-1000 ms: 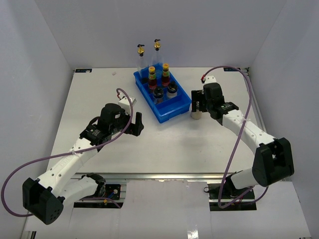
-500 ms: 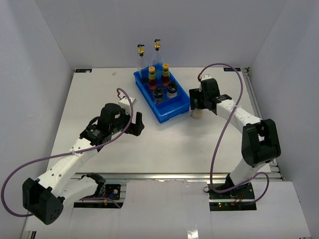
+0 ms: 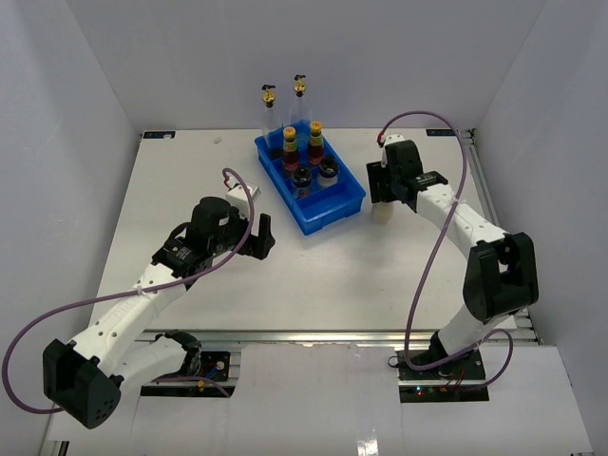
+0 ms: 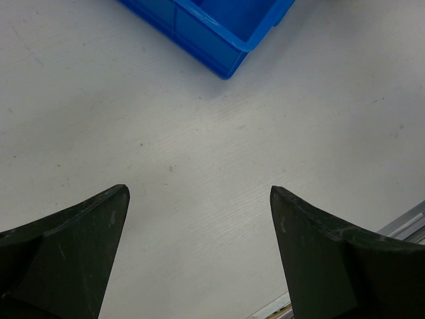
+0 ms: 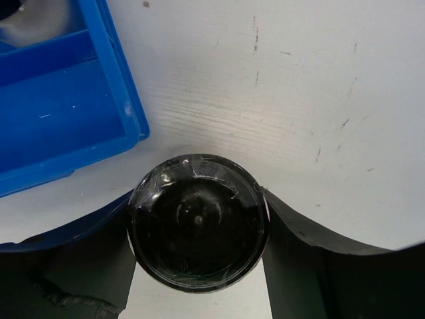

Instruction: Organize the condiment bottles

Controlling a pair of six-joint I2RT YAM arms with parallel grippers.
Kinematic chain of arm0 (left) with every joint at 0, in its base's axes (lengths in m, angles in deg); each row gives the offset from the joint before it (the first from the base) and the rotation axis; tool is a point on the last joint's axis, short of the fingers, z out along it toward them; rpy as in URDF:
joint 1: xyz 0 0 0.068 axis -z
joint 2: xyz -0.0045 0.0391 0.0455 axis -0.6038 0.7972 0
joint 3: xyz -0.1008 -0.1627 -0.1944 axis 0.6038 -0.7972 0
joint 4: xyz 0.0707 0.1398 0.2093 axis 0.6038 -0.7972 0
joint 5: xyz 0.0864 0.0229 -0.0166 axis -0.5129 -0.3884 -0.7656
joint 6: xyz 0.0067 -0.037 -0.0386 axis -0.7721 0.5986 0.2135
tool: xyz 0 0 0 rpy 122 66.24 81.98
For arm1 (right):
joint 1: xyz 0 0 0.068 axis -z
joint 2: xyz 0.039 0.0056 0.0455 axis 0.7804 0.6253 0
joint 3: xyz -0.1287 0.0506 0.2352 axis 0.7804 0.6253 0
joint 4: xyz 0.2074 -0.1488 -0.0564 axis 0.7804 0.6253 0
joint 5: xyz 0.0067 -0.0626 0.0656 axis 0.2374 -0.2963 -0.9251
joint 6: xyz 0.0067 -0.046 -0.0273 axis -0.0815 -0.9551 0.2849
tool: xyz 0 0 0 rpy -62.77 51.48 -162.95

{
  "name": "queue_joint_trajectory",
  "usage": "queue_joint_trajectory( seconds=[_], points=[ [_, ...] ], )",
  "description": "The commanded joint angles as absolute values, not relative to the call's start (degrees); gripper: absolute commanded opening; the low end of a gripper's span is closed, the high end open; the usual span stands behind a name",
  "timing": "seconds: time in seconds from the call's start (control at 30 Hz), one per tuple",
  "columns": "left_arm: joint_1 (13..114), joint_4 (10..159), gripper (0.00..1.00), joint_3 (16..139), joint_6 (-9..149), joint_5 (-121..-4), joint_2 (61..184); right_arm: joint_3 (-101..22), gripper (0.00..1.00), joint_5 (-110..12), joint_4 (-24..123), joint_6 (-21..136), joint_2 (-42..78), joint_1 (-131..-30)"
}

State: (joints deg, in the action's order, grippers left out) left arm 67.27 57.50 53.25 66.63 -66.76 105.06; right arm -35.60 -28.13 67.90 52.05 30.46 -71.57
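A squat black-capped jar (image 5: 197, 222) stands on the table just right of the blue tray (image 3: 353, 198). My right gripper (image 5: 197, 199) is shut on it, one finger against each side of the cap. From above, the jar's pale body (image 3: 383, 212) shows under the right gripper (image 3: 385, 195). In the tray stand two tall clear bottles (image 3: 269, 106) at the back, two dark red sauce bottles (image 3: 290, 148) in the middle and two black-capped jars (image 3: 302, 178) nearer. My left gripper (image 4: 199, 189) hangs open over bare table, left of the tray, seen from above as the left gripper (image 3: 262, 237).
The tray's front compartment (image 3: 332, 206) holds nothing, and its corner (image 4: 222, 50) shows ahead of the left gripper. The tray's wall (image 5: 129, 109) lies close to the held jar's left. White walls enclose the table on three sides.
The right gripper has shifted slightly right and back, and its jaws have closed onto the jar beside the tray. The left arm has not moved.
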Motion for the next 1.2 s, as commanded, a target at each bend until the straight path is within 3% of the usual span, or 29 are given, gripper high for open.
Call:
queue_joint_trajectory(
  seconds=[0.0, 0.2, 0.6, 1.17],
  points=[
    [67.29, 57.96, 0.98, 52.66, 66.29, -66.70, 104.41, -43.73, 0.08, -31.16, 67.83, 50.82, 22.65, -72.42],
    [67.29, 58.02, 0.98, 52.57, 66.26, -67.01, 104.38, -45.21, 0.08, -39.91, 63.86, 52.09, 19.81, -76.00],
    [67.35, 58.11, 0.98, 52.77, 66.17, -68.97, 104.56, -48.30, 0.08, -43.30, 54.98, 51.96, 27.84, -82.95],
    [67.33, 58.32, 0.98, 52.92, 66.35, -67.63, 104.38, -41.83, 0.08, -38.71, 45.64, 48.32, 35.14, -83.77]
  ],
)
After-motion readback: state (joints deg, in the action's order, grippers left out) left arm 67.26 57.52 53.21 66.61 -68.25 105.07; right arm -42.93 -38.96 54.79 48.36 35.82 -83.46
